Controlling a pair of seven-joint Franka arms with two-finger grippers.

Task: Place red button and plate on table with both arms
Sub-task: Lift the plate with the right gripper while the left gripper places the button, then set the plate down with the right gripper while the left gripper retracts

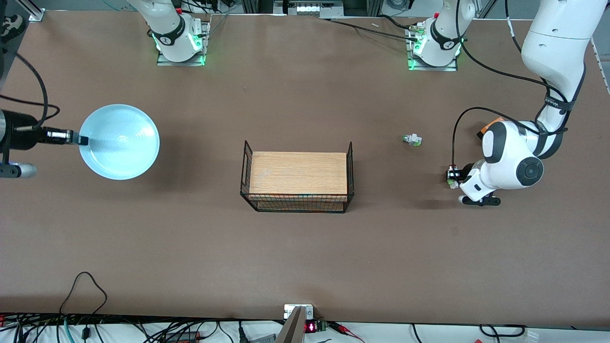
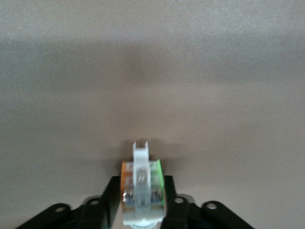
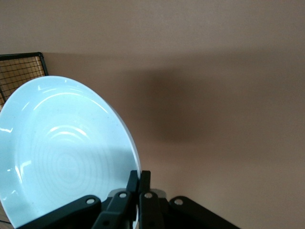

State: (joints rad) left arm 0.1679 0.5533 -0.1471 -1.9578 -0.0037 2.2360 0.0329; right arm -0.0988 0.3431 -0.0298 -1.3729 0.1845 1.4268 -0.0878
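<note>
My right gripper point(image 1: 82, 140) is shut on the rim of the pale blue plate point(image 1: 121, 143) and holds it over the table point(image 1: 305, 257) at the right arm's end, with a shadow beneath it. In the right wrist view the fingers point(image 3: 139, 179) pinch the plate's edge point(image 3: 62, 152). My left gripper point(image 1: 452, 177) is low over the table at the left arm's end, opening around a small switch. The left wrist view shows the gripper point(image 2: 142, 205) on the switch's whitish body point(image 2: 142, 176), which has an orange side and a green side. Its cap is hidden there.
A wood-topped black wire rack point(image 1: 298, 174) stands mid-table; its corner shows in the right wrist view point(image 3: 21, 71). A green-capped switch point(image 1: 412, 139) lies on the table between the rack and my left gripper, farther from the camera. Cables run along the near edge.
</note>
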